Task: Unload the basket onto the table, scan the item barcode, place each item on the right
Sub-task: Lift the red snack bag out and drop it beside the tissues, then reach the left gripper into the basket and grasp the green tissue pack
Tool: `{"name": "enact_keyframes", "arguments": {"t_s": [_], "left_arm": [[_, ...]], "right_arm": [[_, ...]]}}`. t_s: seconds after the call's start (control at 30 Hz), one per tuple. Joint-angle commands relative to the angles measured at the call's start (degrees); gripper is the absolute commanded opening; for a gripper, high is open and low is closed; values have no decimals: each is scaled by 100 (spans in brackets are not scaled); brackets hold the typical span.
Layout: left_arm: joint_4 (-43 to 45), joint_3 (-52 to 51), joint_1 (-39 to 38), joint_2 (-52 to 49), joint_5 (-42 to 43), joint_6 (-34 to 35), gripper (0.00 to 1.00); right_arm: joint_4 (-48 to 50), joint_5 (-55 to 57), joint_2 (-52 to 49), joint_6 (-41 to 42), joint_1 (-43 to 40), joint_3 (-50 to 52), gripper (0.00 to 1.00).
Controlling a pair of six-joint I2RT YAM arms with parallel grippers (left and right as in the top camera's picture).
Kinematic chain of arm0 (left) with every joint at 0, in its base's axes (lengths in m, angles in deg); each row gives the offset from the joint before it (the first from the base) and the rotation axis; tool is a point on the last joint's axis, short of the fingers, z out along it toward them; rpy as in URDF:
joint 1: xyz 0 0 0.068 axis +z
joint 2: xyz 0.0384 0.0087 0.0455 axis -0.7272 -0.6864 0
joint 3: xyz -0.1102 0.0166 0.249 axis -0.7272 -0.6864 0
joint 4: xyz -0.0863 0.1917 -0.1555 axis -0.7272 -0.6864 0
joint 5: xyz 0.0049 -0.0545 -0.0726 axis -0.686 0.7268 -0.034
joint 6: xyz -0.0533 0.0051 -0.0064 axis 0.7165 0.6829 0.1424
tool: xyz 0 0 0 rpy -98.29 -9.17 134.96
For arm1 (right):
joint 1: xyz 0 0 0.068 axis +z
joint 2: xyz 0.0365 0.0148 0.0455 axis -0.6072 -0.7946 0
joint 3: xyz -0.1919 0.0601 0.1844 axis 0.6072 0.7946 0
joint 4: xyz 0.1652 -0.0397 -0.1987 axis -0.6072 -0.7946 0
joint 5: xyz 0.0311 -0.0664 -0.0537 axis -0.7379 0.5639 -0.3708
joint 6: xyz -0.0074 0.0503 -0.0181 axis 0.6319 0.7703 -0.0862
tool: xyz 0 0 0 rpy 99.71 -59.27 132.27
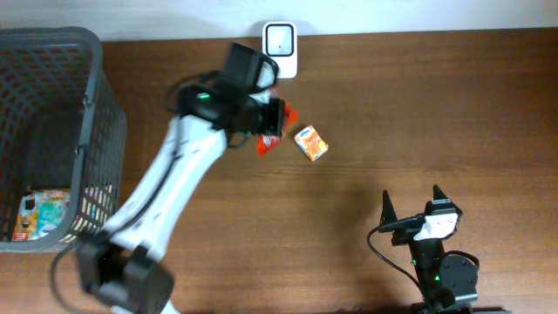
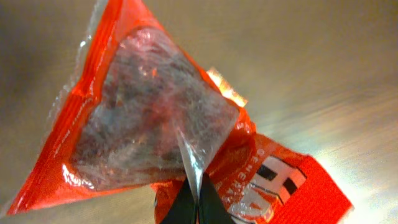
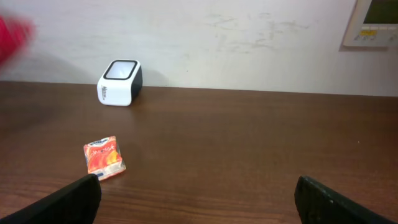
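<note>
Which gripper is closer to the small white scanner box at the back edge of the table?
Left. The left gripper, shut on a red clear-windowed packet, hangs just in front of the small white scanner box; the right gripper, open, is far off toward the front right.

- Overhead: straight down from high on the table [image 1: 453,113]; wall [image 1: 418,13] along the top edge, basket [image 1: 103,122] at left.
- Left wrist: pressed close to a red packet [image 2: 143,130] filling the frame.
- Right wrist: low at the near edge, facing the wall across the table.
- Overhead and right wrist share the scanner [image 1: 280,39] and orange sachet [image 1: 311,143].
</note>
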Motion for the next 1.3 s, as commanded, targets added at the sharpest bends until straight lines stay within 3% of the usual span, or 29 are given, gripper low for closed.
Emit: {"name": "enact_keyframes", "arguments": {"t_s": [0.0, 0.2, 0.3, 0.37, 0.43, 0.57, 0.67, 0.73, 0.8, 0.83, 0.87, 0.9, 0.93, 1.03, 1.13, 1.27], "left_arm": [[-83, 20, -190, -887, -678, -503, 0], [105, 20, -457, -1982, -573, -1257, 1], [398, 20, -605, -2151, -208, -1255, 14], [713, 20, -739, -2168, 17, -1255, 31], [988, 20, -855, -2168, 17, -1255, 41], [1419, 151, -920, -2168, 11, -1255, 45], [874, 1023, -813, -2133, 13, -1257, 42], [133, 2168, -686, -2039, -66, -1257, 48], [-533, 3180, -509, -1915, -702, -1250, 48], [-890, 3661, -389, -1845, -1169, -1126, 47], [-1300, 4218, -212, -1768, -1731, -909, 56], [-1628, 4647, -4, -1687, -2203, -815, 73], [-2024, 5143, 332, -1572, -2745, -713, 100], [-2618, 5650, 1318, -1224, -2988, -107, 99], [-3357, 5652, 2826, -986, -2988, 492, 99], [-3880, 5628, 4227, -988, -2964, 916, 99]], "right_arm": [[-42, 33, 26, 42, -17, 31, 99], [-42, 33, 26, 42, -17, 31, 98], [-42, 33, 26, 42, -17, 31, 98], [-42, 33, 26, 42, -17, 31, 98], [-42, 33, 26, 42, -17, 31, 98], [-42, 33, 26, 42, -17, 31, 98], [-42, 33, 26, 42, -17, 31, 99], [-42, 33, 26, 42, -17, 31, 98], [-42, 33, 26, 42, -17, 31, 98], [-42, 33, 26, 42, -17, 31, 98], [-42, 33, 26, 42, -17, 31, 98], [-42, 33, 26, 42, -17, 31, 98], [-42, 33, 26, 42, -17, 31, 98], [-42, 33, 26, 42, -17, 31, 98], [-42, 33, 26, 42, -17, 31, 99], [-42, 33, 26, 42, -17, 31, 99]]}}
